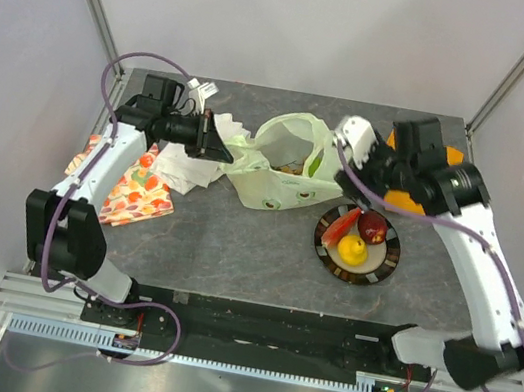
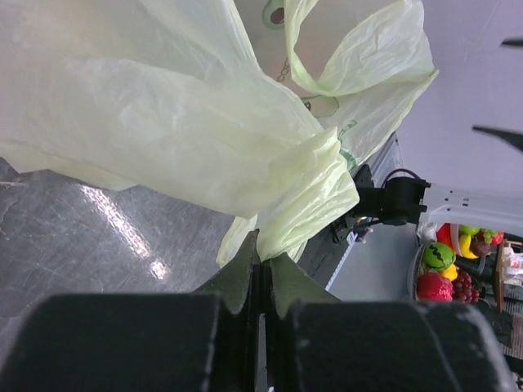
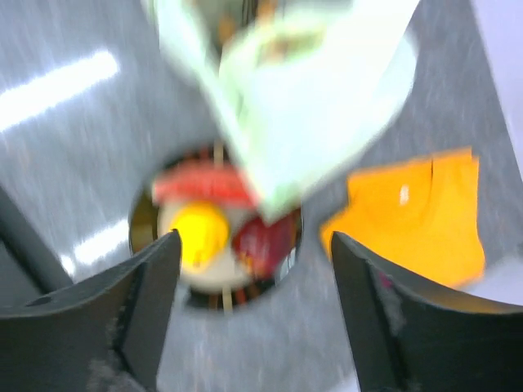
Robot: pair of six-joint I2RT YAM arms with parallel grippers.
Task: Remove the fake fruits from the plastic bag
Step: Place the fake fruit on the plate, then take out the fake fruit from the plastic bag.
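Fruits [image 1: 357, 236]: three sit on plate [image 1: 387, 267], near right of desk [image 1: 234, 242]. Farther, bag [image 1: 263, 188] lies mid-desk, green piece [image 1: 314, 164] inside. Left tool [image 2: 261, 257] pinches its edge; right tool [image 3: 253, 241] spread, empty. Emptying underway; next calls for reaching into the mouth.

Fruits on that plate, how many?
3 on the plate: a red slice at left, a dark red fruit at upper right, a yellow fruit in front. Others may hide in the bag.
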